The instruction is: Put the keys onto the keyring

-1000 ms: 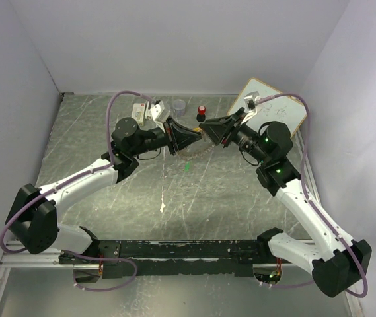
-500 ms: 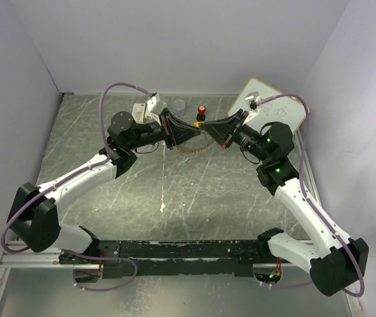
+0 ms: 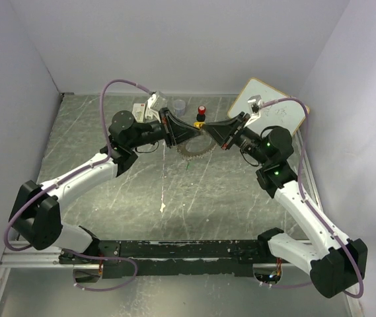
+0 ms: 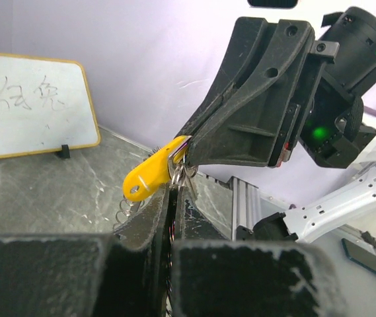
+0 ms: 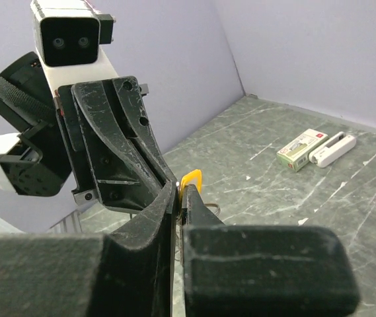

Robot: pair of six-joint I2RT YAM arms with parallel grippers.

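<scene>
Left hand: our left hand (image 3: 189,130) has its fingers pressed together on what we judge to be the top rim of the large thin silvery metal keyring (image 3: 194,148), fringed all round with small metal pieces.
Right hand: our right hand (image 3: 208,126) is closed tip to tip against the left, pinching the tiny plastic-headed yellow-orange key (image 4: 147,180) by its metal end.
Where the keyring is: it hangs in the air under the two meeting hands, above the grey marbled worktop (image 3: 234,198).
Where the keys are: the yellow-orange key sits right at the ring's top edge. The tiny bright green key (image 3: 188,166) hangs from the bottom of the ring (hardly more than a speck from above).
Main risk: the key may not be threaded. We cannot see whether its hole has caught the wire, so if the right hand let go it could fall.
Second risk: the two hands' tips touch, so a small push either way could twist the ring out of the left hand's thin grip.
Look of the keyring: gear-like, light and springy, and likely to swing.
Look of the key: a smooth teardrop head with a small hole.
</scene>
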